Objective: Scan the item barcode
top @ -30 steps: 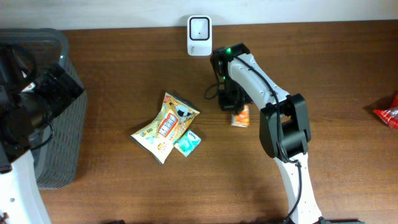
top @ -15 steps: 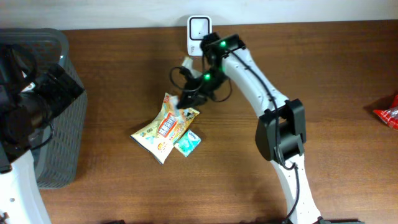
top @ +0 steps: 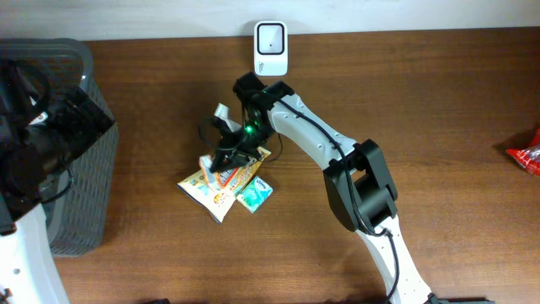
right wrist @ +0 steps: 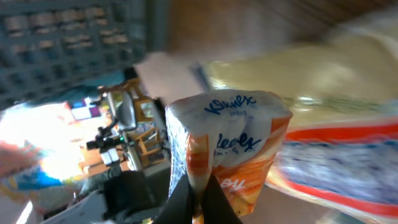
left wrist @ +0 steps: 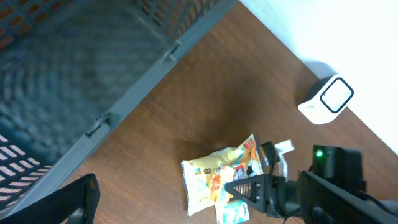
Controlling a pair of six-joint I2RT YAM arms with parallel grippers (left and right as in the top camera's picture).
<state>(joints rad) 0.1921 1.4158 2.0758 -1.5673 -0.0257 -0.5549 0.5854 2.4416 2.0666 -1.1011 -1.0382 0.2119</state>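
Status: scan not confirmed from what I can see. The right fingers (right wrist: 184, 202) are fully closed, pinching the tissue pack (right wrist: 227, 140) by its bottom seam, so the pick is done. The pack hangs in the air right over the snack bag (top: 221, 176), mid-counter (top: 439, 101), well apart from the scanner (top: 270, 38) at the back edge. Nothing here tells me whether a read has registered. I'd treat the presentation to the scanner window as still open.

Left to do, my read:
- find the barcode; the face toward the right wrist camera carries only the brand print, no bars visible
- bring that face over the scanner window, then put the pack down

Orientation: in the right wrist view the pack's long axis runs straight out from the fingers, leaning slightly. The free end points away from the wrist, toward the basket (top: 72, 143) side. The pinched end is the orange one, the far end the white one. From overhead the pack is visible just below the right fingers, over the snack bag. The printed broad face looks back at the wrist camera; the opposite face is out of sight.

Left fingers (left wrist: 79, 200) are spread wide and empty, parked by the basket.
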